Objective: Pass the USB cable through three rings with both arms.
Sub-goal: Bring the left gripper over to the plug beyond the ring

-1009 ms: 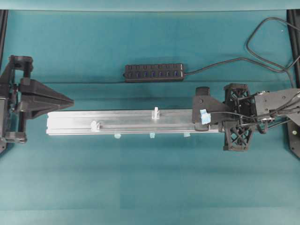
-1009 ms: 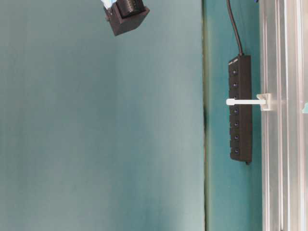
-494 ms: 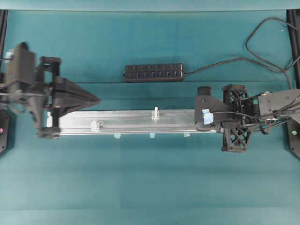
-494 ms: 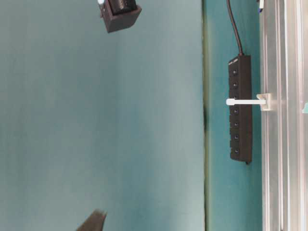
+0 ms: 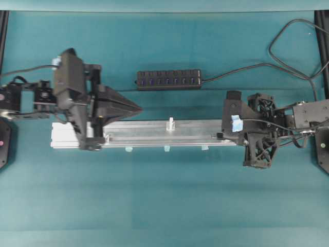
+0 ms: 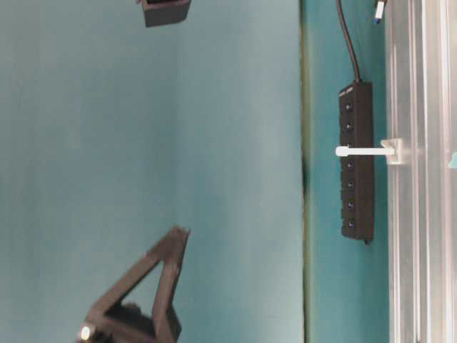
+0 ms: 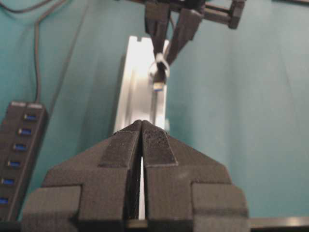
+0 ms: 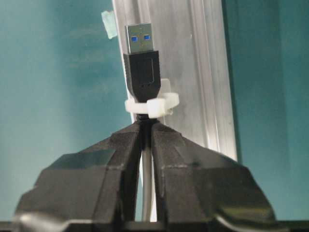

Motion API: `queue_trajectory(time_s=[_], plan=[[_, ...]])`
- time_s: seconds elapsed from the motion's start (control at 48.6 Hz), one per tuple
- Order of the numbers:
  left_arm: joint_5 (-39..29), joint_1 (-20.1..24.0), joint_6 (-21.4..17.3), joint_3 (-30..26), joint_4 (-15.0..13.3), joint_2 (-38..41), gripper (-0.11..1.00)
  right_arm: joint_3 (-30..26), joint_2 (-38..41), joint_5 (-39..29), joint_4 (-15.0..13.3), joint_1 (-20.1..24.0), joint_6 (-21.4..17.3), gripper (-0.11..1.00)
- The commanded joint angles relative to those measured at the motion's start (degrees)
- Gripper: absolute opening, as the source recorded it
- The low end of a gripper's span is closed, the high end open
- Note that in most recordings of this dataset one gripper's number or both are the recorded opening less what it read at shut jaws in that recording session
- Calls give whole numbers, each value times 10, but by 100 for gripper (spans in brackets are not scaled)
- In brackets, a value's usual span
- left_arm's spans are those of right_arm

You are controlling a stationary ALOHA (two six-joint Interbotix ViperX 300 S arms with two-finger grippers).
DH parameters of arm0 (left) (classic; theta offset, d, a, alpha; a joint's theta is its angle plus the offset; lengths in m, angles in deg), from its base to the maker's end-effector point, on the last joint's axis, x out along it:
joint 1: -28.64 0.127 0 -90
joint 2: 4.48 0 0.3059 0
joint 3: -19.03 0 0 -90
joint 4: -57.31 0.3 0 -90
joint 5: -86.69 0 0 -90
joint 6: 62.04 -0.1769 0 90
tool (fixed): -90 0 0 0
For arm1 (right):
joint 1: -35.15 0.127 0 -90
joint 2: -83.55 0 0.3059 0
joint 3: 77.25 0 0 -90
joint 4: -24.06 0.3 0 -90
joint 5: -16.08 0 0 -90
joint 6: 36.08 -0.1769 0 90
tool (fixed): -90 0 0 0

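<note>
Since a second ago, the left arm has swung in from the left edge of the overhead view, and its gripper (image 5: 138, 108) now points along the silver rail (image 5: 154, 133) from above the rail's left end. Its fingers (image 7: 126, 147) are pressed together with nothing between them. The right gripper (image 5: 224, 135) has drawn back slightly toward the right along the rail's far end.

From the right wrist view, the right fingers (image 8: 161, 140) pinch the USB cable (image 8: 143, 67) just behind its plug. The plug has gone through a white ring (image 8: 152, 106), which sits around the base of the black plug body, with the silver tip and its blue insert poking out beyond it. The left wrist view shows the same plug (image 7: 159, 83) hanging at the far ring above the rail.

A second ring (image 5: 171, 123) stands upright at the middle of the rail, apart from both grippers. The third ring is partly hidden under the left arm. A black multi-port hub (image 5: 168, 79) lies on the teal tabletop (image 5: 164, 200) behind the rail.
</note>
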Motion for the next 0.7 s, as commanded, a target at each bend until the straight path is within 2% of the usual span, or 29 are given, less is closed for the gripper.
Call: queue_trajectory(time_s=[0.0, 0.206, 0.247, 0.329, 0.494, 0.556, 0.597, 0.68], plan=[[9, -1, -1, -24, 2, 14, 2, -4, -8, 5, -1, -2, -6, -5], [9, -1, 6, -34, 2, 39, 2, -4, -8, 17, -3, -2, -6, -5], [9, -1, 8, -35, 1, 43, 6, -4, -7, 18, -3, -2, -6, -5], [9, -1, 16, -40, 2, 51, 24, -4, -7, 18, -4, -2, -6, -5], [9, -1, 21, -69, 1, 90, 75, -3, -8, 21, -4, -3, -6, -5], [9, -1, 18, -86, 1, 111, 89, -3, -7, 28, -5, -3, -5, -5], [8, -2, 16, -99, 1, 127, 92, -2, -8, 33, -6, -2, -5, -5], [6, -2, 14, -126, 1, 163, 84, 0, -7, 38, -6, -3, -5, -5]])
